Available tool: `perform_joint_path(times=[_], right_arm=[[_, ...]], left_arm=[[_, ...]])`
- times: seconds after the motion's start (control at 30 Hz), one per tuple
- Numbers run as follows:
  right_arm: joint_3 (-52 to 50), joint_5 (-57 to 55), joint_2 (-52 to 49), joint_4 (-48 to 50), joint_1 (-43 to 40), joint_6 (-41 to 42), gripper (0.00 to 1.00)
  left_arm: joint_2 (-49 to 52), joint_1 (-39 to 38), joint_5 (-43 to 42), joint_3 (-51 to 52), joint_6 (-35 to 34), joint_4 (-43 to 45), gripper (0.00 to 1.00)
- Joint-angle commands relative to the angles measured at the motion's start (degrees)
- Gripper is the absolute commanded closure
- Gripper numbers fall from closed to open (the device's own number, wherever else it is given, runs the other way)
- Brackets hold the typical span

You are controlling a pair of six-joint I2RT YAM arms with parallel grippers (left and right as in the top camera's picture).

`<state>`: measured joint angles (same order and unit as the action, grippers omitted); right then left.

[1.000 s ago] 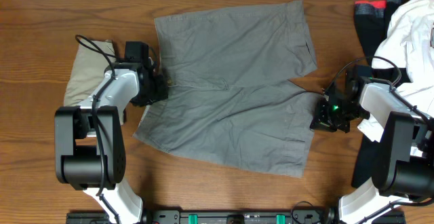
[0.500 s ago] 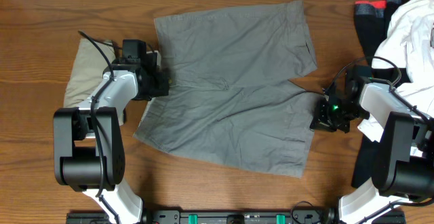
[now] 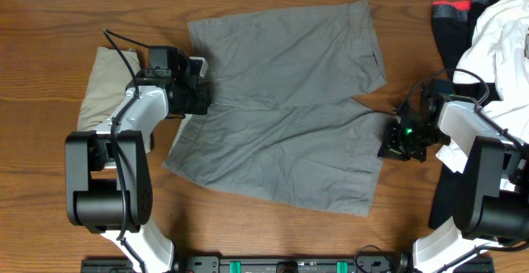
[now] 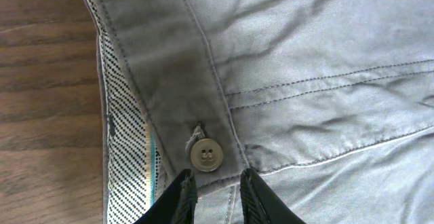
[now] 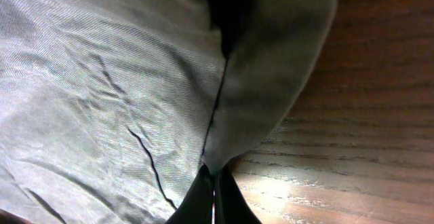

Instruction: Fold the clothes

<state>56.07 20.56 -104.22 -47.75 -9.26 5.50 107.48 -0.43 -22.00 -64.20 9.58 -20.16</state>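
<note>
Pinching the grey shorts point(image 3: 281, 116) at both ends looks to be the step in hand. The left claw point(image 4: 217, 197) sits at the waistband edge of the grey shorts, just below the button point(image 4: 205, 154). Its two fingers are narrowly apart above the cloth, with nothing between them. The right claw point(image 5: 213, 190) is closed tight on a pinch of cloth at the opposite, leg-hem edge of the grey shorts, near the notch between the legs. The grey shorts lie spread flat on the wooden table point(image 3: 50, 25), front side up. A folded khaki pair point(image 3: 103, 87) rests just beyond their waistband side, and a pile of white and dark clothes point(image 3: 496, 41) lies beyond their hem side. To fold well, the left claw probably should squeeze firmly through both waistband layers before lifting. Both ends should then rise together, keeping the cloth taut along the middle seam so one leg lands squarely on the other. A weak pinch at the waistband would likely let the cloth slip and wrinkle.
</note>
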Motion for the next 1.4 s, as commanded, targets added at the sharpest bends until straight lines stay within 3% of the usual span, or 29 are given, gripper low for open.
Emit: perform_joint_path(times=[0.0, 0.27, 0.6, 1.37], right_arm=[[-1.7, -4.5, -1.4, 0.6, 0.7, 0.7, 0.99], [-1.7, -4.5, -1.4, 0.6, 0.7, 0.7, 0.99], [-1.7, -5.6, -1.4, 0.5, 0.7, 1.8, 0.99], [-1.7, -7.3, -1.4, 0.6, 0.7, 3.7, 0.99]], left_arm=[[0.3, 0.4, 3.9, 0.9, 1.7, -0.1, 0.73], [3.6, 0.3, 4.5, 1.0, 1.7, 1.1, 0.72], [3.4, 0.3, -1.4, 1.0, -0.4, 1.5, 0.94], [-2.4, 5.2, -2.0, 1.0, -3.4, 0.2, 0.94]])
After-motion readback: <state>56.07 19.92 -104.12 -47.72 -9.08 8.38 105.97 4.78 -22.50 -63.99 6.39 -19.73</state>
